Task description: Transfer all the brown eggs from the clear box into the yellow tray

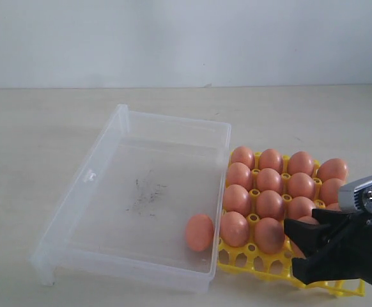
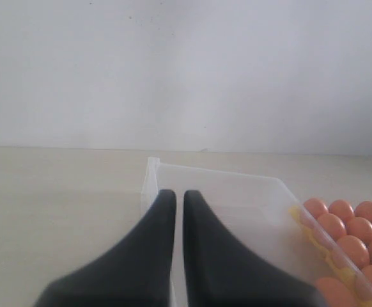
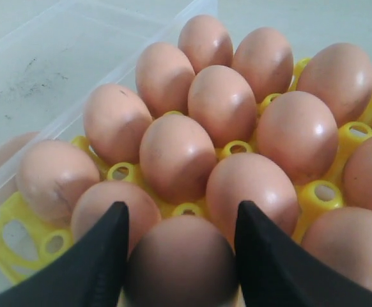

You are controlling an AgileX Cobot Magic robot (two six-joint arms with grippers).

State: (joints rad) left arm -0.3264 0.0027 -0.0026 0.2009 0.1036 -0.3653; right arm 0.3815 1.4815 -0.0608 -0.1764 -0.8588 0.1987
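Sitting on pale beige matte tabletop point(image 1: 32, 141), plain white wall point(image 1: 186, 38) behind: clear box point(image 1: 176, 120) w/ dark specks on floor, yellow tray point(image 1: 250, 259) just beside its R long wall. Lone brown egg point(image 1: 199, 231) in box near tray-side wall; other brown eggs point(image 1: 270, 204) seated in tray cells. R gripper point(image 3: 181, 204) over tray's near edge, jaws pinching held egg point(image 3: 181, 262). L gripper point(image 2: 179, 195) pointing toward box, jaws pressed nearly together, empty.

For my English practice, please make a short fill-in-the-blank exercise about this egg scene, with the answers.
1. The clear box contains exactly ___ brown egg.
2. The right gripper grips a second egg over the ___ tray.
3. The left gripper is ___ and holds nothing.
Answers: one; yellow; closed.
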